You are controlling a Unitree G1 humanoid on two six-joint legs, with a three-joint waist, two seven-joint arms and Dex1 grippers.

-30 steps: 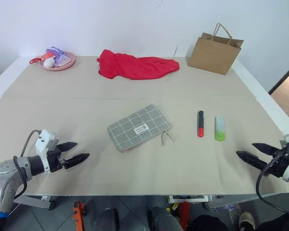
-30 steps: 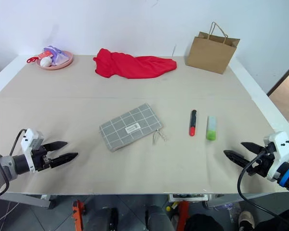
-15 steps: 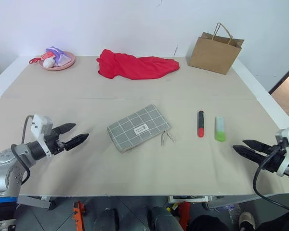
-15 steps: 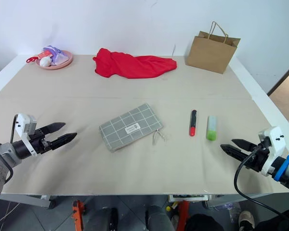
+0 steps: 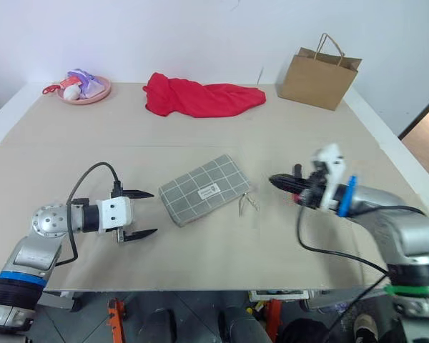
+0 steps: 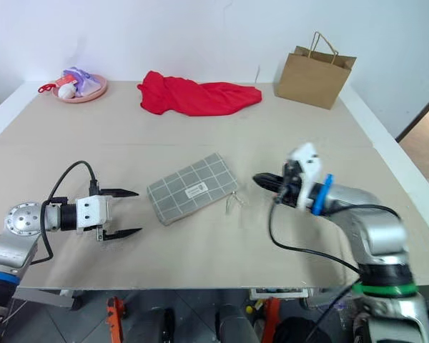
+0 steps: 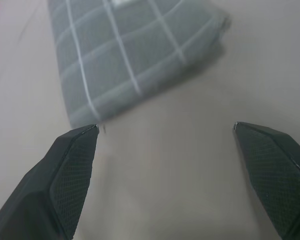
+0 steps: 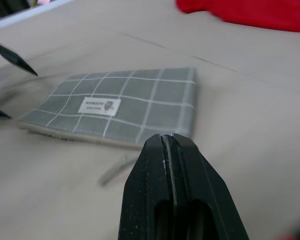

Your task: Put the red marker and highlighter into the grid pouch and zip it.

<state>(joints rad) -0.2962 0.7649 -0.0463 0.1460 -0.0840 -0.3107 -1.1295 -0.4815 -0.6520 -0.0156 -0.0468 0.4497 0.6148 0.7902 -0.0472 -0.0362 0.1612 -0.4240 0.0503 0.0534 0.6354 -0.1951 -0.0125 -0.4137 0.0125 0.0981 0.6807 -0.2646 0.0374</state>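
Grid pouch [image 5: 205, 189] flat at the middle of the table [image 5: 200, 128], label up, metal zipper pull [image 5: 247, 204] off its right corner. Left gripper [image 5: 139, 214] just left of the pouch, jaws wide open, holding nothing. Right gripper [image 5: 277, 182] just right of the pouch, above the zipper pull, fingers pressed together, empty. Red marker and highlighter hidden behind the right arm.

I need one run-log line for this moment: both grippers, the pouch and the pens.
left gripper: jaws open, beside pouch | right gripper: jaws shut, empty, near zipper pull | marker, highlighter: on table, not in pouch
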